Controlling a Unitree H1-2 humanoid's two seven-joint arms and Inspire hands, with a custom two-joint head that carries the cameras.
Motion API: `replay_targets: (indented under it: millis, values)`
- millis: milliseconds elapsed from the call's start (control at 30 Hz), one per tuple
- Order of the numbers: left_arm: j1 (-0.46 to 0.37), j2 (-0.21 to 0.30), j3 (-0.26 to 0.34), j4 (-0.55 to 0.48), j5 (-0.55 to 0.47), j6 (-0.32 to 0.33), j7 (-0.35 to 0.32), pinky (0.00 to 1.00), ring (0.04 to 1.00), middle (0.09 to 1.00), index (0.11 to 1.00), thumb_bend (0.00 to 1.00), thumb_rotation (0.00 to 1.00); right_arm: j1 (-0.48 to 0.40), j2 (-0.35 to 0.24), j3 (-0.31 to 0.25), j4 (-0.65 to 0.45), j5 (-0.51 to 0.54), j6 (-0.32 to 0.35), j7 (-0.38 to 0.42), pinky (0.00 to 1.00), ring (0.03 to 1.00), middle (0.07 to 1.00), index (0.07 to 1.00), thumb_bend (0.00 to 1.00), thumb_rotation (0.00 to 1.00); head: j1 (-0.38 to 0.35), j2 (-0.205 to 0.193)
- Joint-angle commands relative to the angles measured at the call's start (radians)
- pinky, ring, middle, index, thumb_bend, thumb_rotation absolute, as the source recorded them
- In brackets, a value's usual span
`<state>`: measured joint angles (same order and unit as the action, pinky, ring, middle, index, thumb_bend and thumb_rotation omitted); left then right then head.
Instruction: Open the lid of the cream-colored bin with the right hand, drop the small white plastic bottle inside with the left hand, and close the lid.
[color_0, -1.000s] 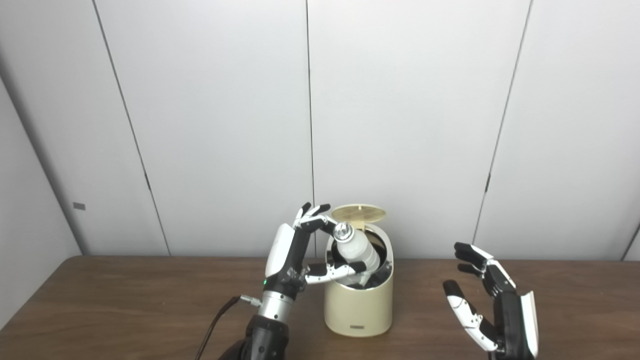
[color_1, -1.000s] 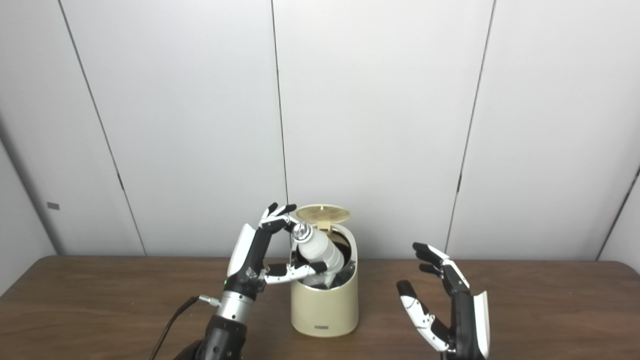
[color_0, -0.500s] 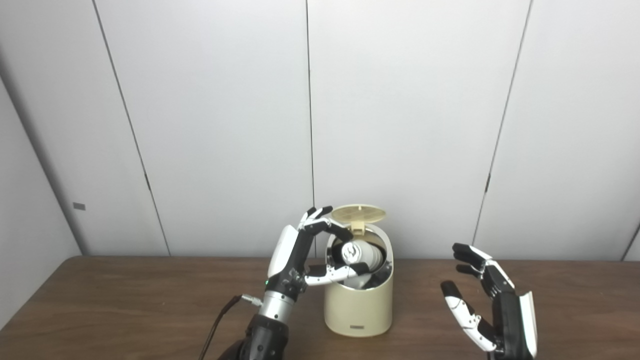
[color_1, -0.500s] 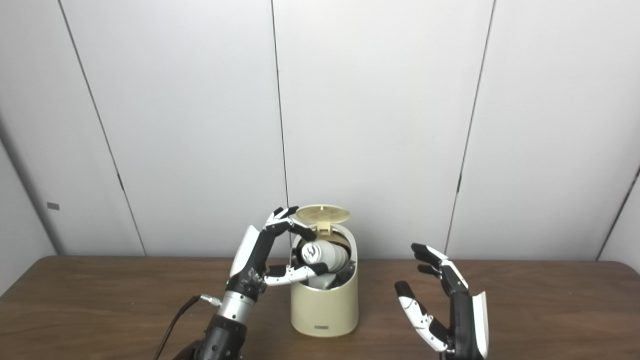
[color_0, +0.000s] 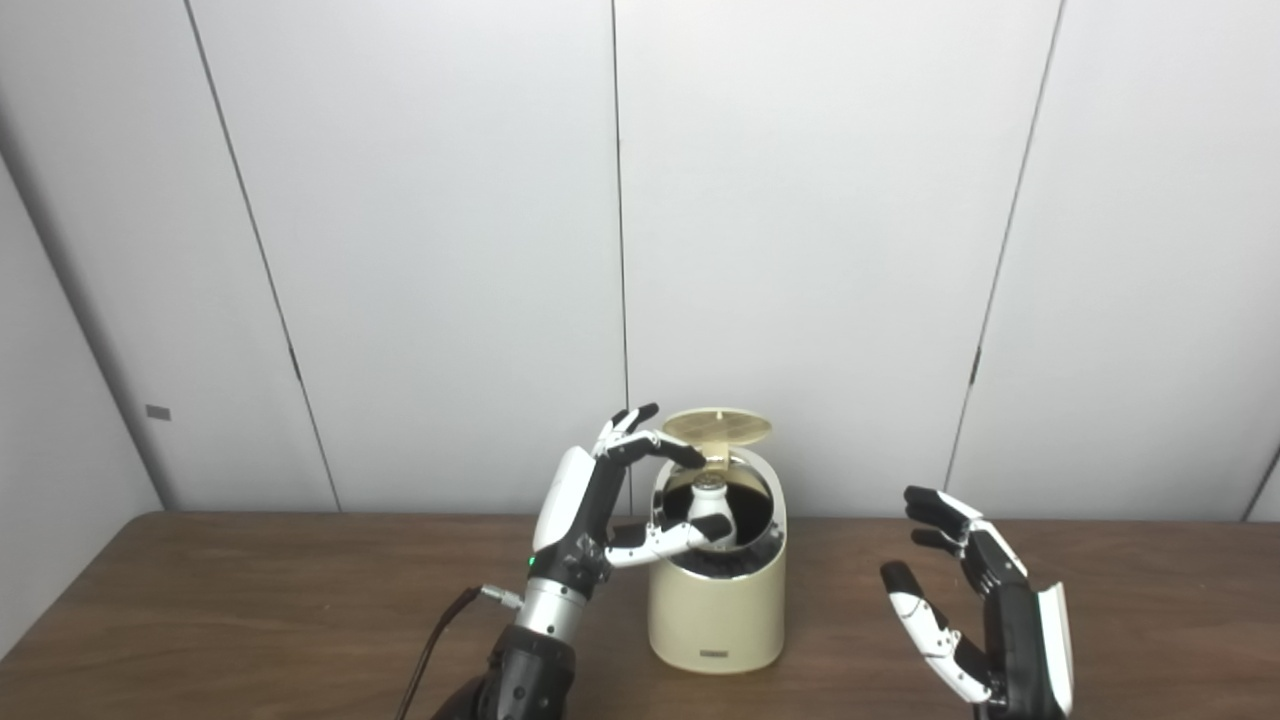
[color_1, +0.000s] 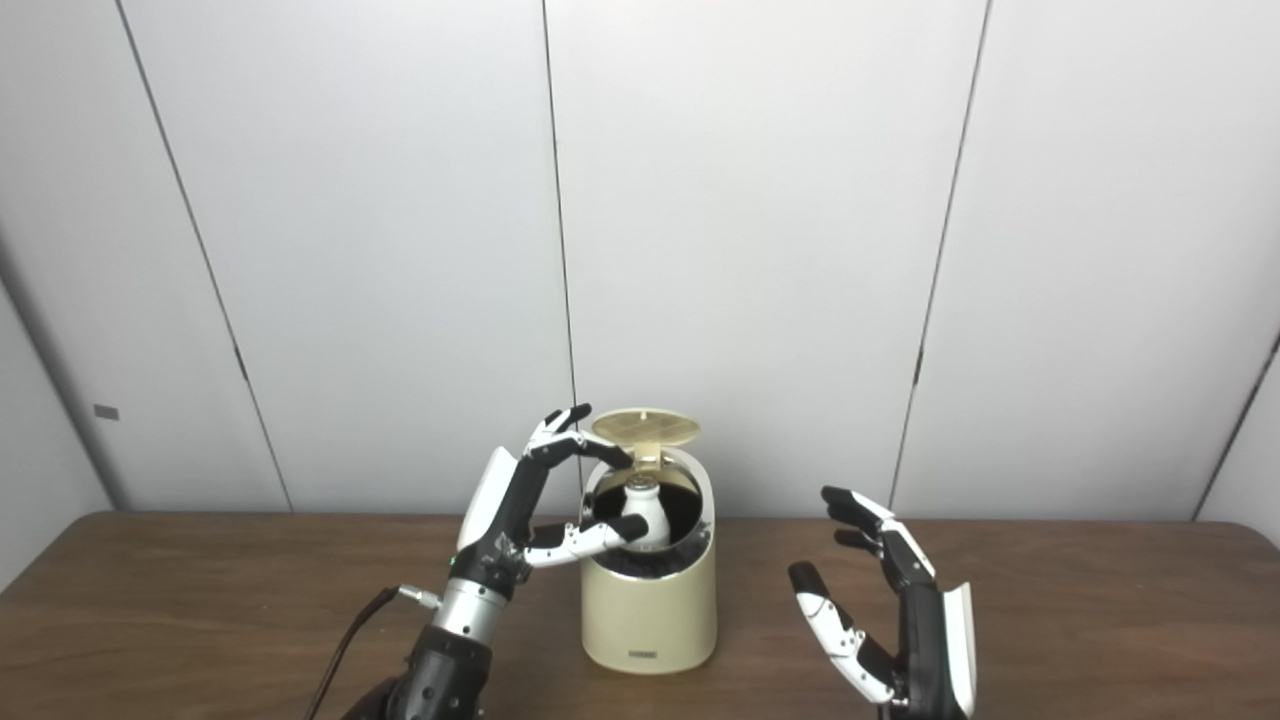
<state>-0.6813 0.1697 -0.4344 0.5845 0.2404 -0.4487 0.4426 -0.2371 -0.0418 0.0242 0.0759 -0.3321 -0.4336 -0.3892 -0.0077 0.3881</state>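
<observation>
Cable (color_0: 432, 640): a dark lead plugs into the left wrist's left side and runs down out of the bottom edge; its far end is cut off.
Left arm (color_0: 525, 675): rises from the bottom edge left of the bin; everything below the forearm is out of frame.
Left hand (color_0: 600, 505): raised beside the bin's left rim, fingers spread and arched over the opening, thumb reaching across the near part of the mouth. It grips nothing; the thumb tip lies just in front of the bottle, and whether it touches the bottle is hard to tell.
Cream-colored bin (color_0: 716, 610): stands on the table between the two hands, interior dark, so its depth and floor cannot be made out.
Lid (color_0: 718, 424): tipped up at the far side of the bin, ribbed underside facing forward; the hinge is partly hidden by a fingertip.
Small white plastic bottle (color_1: 640, 506): inside the bin, upright, cap up; only the cap and shoulders show above the rim, the lower body hidden by the bin wall and thumb.
Table (color_0: 250, 600): brown wood, its near edge cut off by the frame.
Right hand (color_1: 890, 610): well right of the bin, above the table, fingers and thumb apart, holding nothing; the wrist is cut off at the bottom edge.
</observation>
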Motion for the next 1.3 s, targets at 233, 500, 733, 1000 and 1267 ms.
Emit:
replay_targets:
  millis: [233,500,733,1000,1267]
  values:
    - [0.045,-0.031,0.1,-0.189,-0.016,-0.021,0.061,1.0,0.751,0.469,0.502,0.53,0.01,-0.039,-0.014,0.008,-0.003,0.002,-0.035,-0.025,0.66,0.743,0.751,0.723,0.32,0.52,0.005,-0.002]
    - [0.198,-0.047,0.215,-0.404,-0.156,-0.021,-0.077,1.0,0.775,0.473,0.493,0.52,0.0,-0.046,-0.03,0.013,0.007,0.038,-0.036,-0.024,0.67,0.744,0.765,0.725,0.31,0.48,0.017,-0.006]
    - [0.318,-0.028,0.258,-0.541,-0.142,-0.021,-0.13,0.63,0.632,0.546,0.484,0.5,0.04,-0.068,-0.077,0.038,0.006,0.03,-0.036,-0.014,0.68,0.772,0.788,0.758,0.34,0.53,0.027,-0.004]
    - [0.396,-0.046,0.321,-0.547,-0.304,-0.021,-0.319,0.7,0.783,0.804,0.796,0.28,0.8,-0.124,-0.132,0.044,-0.11,-0.102,0.088,0.121,0.76,0.853,0.863,0.842,0.5,0.82,0.018,-0.01]
    - [0.433,-0.064,0.372,-0.513,-0.268,-0.019,-0.387,0.74,0.826,0.836,0.811,0.27,0.9,-0.242,-0.146,0.074,-0.363,-0.274,0.416,0.357,0.76,0.986,0.996,0.906,0.72,0.92,0.016,-0.01]
